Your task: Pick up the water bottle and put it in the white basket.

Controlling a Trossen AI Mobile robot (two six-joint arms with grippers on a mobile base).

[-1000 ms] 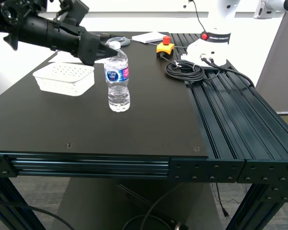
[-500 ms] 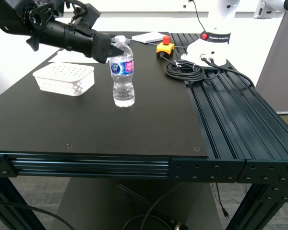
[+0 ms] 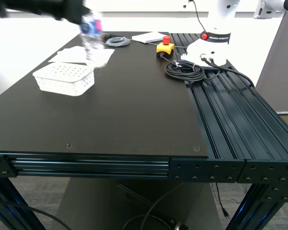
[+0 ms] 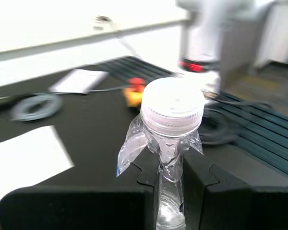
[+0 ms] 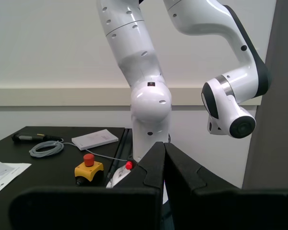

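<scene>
My first gripper [image 4: 170, 177] pinches the bottle [image 3: 92, 36] at its neck, just under the white cap [image 4: 173, 105], the thin plastic crumpled between the fingers [image 4: 201, 184]. In the exterior view the bottle hangs in the air, blurred, above the table's [image 3: 134, 110] far edge near the paper sheets [image 3: 79, 55], just beyond the basket [image 3: 64, 78]; its label is too smeared to read. My second gripper [image 5: 164, 163] has its fingers pressed together on nothing. The white robot base [image 3: 211, 45] carries a black band with white lettering, too small to read surely.
</scene>
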